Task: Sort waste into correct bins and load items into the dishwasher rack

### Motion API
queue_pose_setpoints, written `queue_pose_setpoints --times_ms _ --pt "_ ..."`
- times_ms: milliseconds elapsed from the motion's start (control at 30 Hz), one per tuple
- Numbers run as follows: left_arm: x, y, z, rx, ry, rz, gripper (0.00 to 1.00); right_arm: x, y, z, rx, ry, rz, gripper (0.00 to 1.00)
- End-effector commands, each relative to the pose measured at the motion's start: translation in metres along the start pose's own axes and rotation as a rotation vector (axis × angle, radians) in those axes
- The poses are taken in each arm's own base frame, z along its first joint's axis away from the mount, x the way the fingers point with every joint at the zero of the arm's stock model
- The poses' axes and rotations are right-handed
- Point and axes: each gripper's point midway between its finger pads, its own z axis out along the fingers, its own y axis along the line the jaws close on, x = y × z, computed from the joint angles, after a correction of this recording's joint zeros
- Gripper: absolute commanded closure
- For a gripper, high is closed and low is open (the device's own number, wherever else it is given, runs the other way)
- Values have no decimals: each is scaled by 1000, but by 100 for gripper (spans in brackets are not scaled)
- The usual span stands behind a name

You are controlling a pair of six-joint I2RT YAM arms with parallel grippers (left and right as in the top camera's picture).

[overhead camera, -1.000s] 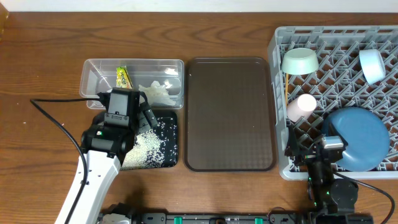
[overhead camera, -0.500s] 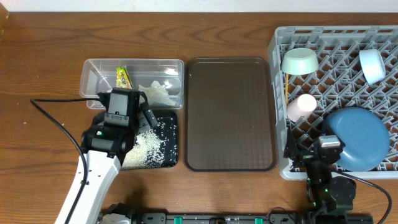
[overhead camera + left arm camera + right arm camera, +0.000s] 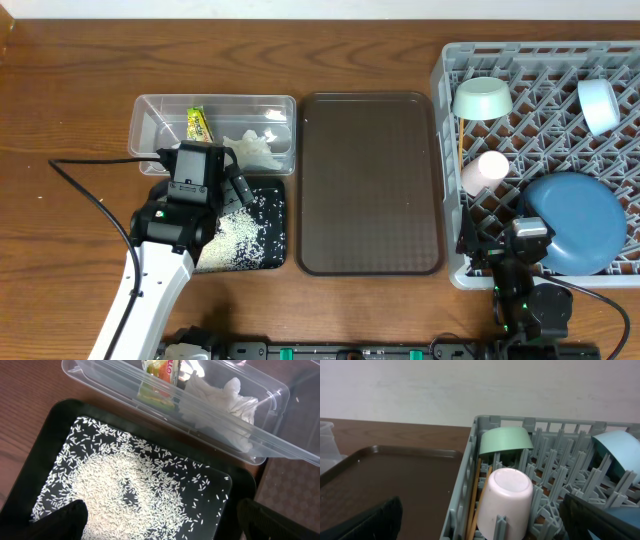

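**Operator:** Where is the waste? Take 12 o'clock as the far edge in the overhead view.

**Technician:** The rice (image 3: 240,235) is spread in the black tray (image 3: 240,505). The wrapper (image 3: 199,124) and tissue (image 3: 252,148) are inside the clear bin (image 3: 150,125), just beside the tray at its 12 o'clock. The bin's long axis runs 9 to 3 o'clock.

**Operator:** Where are the dishes?

**Technician:** All are in the rack (image 3: 450,270). The plate (image 3: 575,220) is at its 5 o'clock corner. The cup (image 3: 487,168) and chopsticks (image 3: 476,490) are along the 9 o'clock wall. The mint bowl (image 3: 482,98) is at 11 o'clock and the blue bowl (image 3: 598,105) at 1 o'clock.

**Operator:** What state are the pincers in?

**Technician:** The left pincer (image 3: 236,192) hangs over the rice with its fingers apart, gripping nothing. The bin is at its 12 o'clock. The right pincer (image 3: 498,245) is at the rack's 7 o'clock corner, spread and empty. The cup is at its 12 o'clock.

**Operator:** What is the next move?

**Technician:** Probably none. The brown tray (image 3: 370,180) and the surface (image 3: 80,80) show no loose item. If a bin needs correcting, the left arm is nearer. For the rack, the right arm is nearer.
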Motion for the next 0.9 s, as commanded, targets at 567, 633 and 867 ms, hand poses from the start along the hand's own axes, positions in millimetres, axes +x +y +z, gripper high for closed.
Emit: queue_pose_setpoints --times_ms 567,633,867 --pt "-2 1 -1 -3 -3 -14 2 1 1 0 1 0 -8 1" --pt "-3 1 -4 4 -14 -17 2 1 1 0 1 0 -8 1" --pt "-15 0 -31 67 -106 -42 2 1 1 0 1 0 -8 1"
